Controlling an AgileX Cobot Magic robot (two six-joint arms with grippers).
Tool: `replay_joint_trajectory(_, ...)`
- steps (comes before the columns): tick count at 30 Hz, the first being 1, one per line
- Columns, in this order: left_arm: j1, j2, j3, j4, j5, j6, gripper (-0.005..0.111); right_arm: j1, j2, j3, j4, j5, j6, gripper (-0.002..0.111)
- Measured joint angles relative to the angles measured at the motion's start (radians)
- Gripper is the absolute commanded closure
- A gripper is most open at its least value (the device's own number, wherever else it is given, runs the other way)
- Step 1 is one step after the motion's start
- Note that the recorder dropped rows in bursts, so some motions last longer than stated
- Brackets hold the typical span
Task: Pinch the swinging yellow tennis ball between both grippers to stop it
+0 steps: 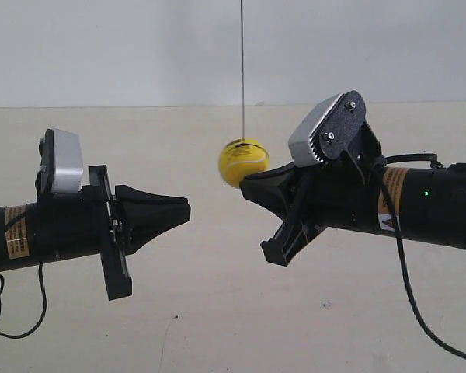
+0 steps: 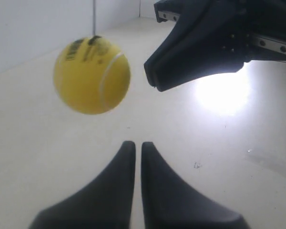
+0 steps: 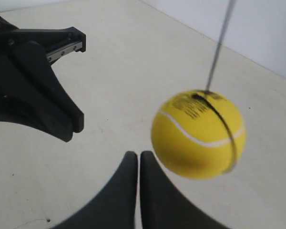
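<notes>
- I see the yellow tennis ball [image 1: 243, 162] hanging clear of the pale tabletop [image 1: 217, 318] on a thin string [image 1: 241, 70] that runs straight up out of view.
- In the exterior view the ball sits between the two arms. It looks close to the tip of the arm at that view's right and well apart from the arm at that view's left.
- The ball looks larger and closer in the right wrist view, so I take the arm at the exterior view's right to be the right one.
- Right gripper [image 3: 134, 153]: the jaws are drawn together with only a hairline slit between them and hold nothing. The ball [image 3: 198, 133] hangs just beside the fingertips, off to one side of their line.
- The left wrist view shows a strip of tabletop between the ball [image 2: 92, 75] and the right gripper's tip, so I record no contact.
- Left gripper [image 2: 134, 143]: the jaws are likewise pressed nearly together and hold nothing. The ball hangs beyond the tips and off their centre line.
- The ball's outline is slightly blurred in all three views.
- A grey-white block [image 1: 322, 128] sits tilted atop the right arm.
- A matching block [image 1: 62, 159] stands upright on the other arm.
</notes>
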Motion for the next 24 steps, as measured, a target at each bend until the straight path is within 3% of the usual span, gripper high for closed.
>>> replay_joint_trajectory(24,0.000,0.000,0.000,-0.027,0.000,0.008,0.102,0.000,0.000,0.000,0.000,0.000,0.007,0.108)
